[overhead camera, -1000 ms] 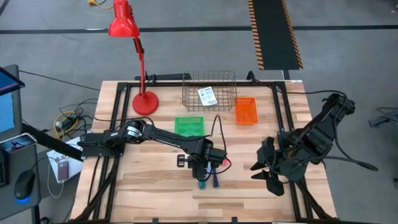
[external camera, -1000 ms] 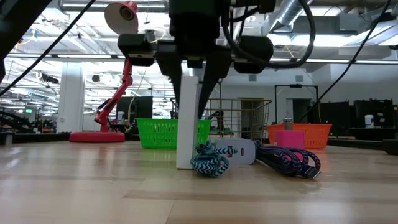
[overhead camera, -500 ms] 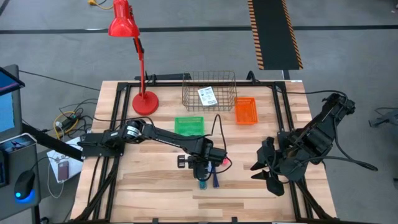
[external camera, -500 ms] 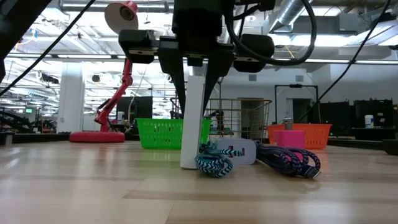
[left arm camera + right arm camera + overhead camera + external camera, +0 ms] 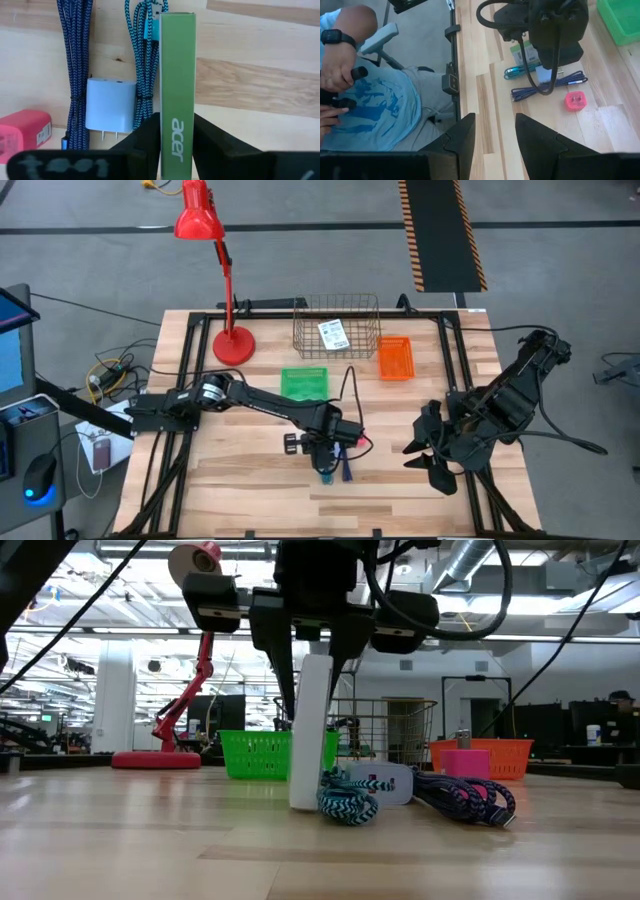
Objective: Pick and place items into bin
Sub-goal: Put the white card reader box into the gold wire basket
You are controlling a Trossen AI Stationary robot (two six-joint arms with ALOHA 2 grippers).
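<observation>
Left gripper (image 5: 176,150) pinching a slim green box (image 5: 177,85), mid-table toward the front edge.

Box: upright, "acer" on its narrow face, fingers closed on both sides, lower end at the wooden table (image 5: 240,490). Just beside it: teal braided cable (image 5: 345,804), dark blue braided cable (image 5: 470,798), pale blue charger block (image 5: 110,106), pink-red block (image 5: 24,130). White packet (image 5: 333,333) lies in the wire basket (image 5: 310,340) at the back edge. Right gripper (image 5: 495,137): near the right edge, fingers apart, empty.
</observation>
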